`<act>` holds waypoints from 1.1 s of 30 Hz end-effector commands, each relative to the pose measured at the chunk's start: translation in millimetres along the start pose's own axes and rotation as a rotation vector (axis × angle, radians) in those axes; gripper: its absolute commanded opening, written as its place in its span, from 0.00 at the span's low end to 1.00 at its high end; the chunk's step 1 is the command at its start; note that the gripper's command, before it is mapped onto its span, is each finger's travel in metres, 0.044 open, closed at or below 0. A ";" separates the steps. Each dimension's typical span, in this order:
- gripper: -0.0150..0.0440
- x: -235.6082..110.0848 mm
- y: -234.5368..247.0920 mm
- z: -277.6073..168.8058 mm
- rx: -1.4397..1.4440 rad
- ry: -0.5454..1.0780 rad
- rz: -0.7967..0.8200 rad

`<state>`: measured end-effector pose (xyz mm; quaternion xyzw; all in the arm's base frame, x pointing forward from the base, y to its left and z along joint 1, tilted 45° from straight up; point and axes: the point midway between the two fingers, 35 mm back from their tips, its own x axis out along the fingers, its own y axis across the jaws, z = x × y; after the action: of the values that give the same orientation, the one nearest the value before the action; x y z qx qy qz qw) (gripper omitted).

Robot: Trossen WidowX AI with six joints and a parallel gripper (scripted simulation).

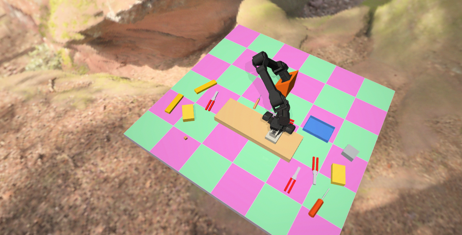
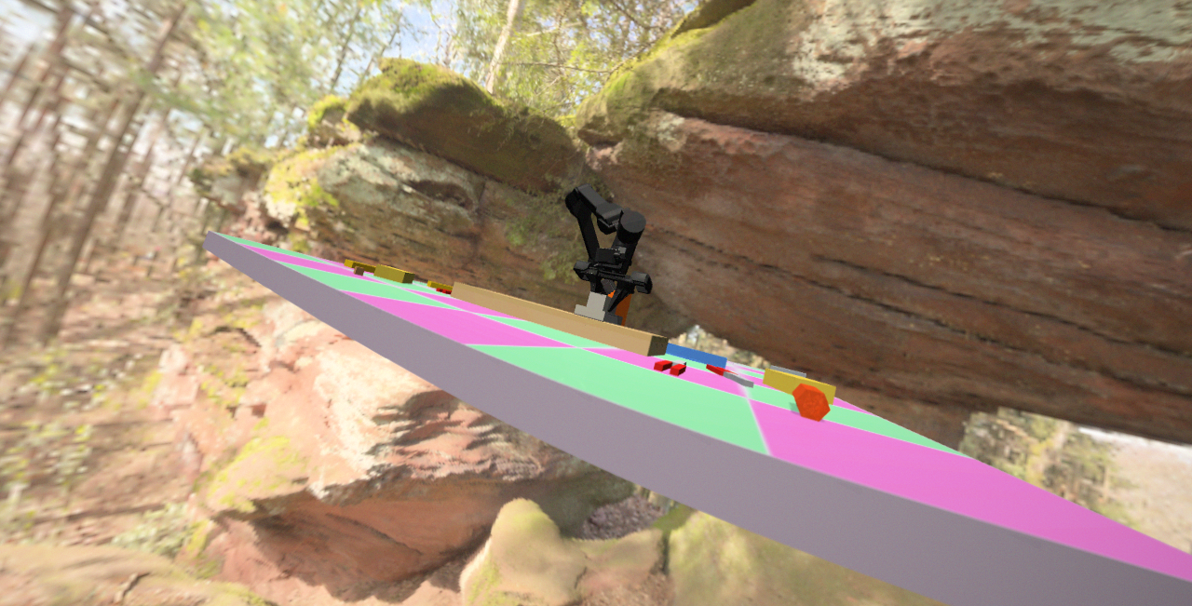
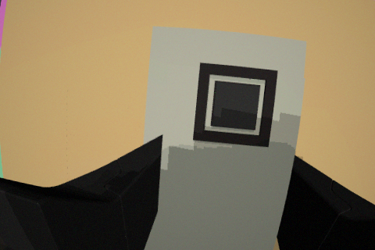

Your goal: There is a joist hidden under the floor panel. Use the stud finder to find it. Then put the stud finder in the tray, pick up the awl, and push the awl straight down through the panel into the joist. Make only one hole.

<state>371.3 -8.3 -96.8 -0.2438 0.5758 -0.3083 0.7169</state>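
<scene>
The pincer (image 1: 275, 134) is clamped on the grey stud finder (image 1: 273, 135), which sits flat on the tan panel (image 1: 245, 123), toward its right end. In the wrist view the finder (image 3: 224, 141) lies between the two black fingers, its square window dark. The blue tray (image 1: 318, 128) lies just right of the panel. The awl (image 1: 256, 101) lies beyond the panel's far edge, on the table (image 1: 226, 197).

Between the floor panel (image 1: 245, 122) and the blue tray (image 1: 318, 128) near the tabletop's right edge there's just bare checker, only red-handled pliers (image 1: 291, 120) poking out beside the gripper (image 1: 276, 132) holding the stud finder (image 1: 273, 135).
</scene>
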 end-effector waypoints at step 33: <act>0.25 -1.9 88.8 -0.4 0.005 0.002 0.011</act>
<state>384.4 47.7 -150.8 -0.2413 0.5757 -0.3067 0.7185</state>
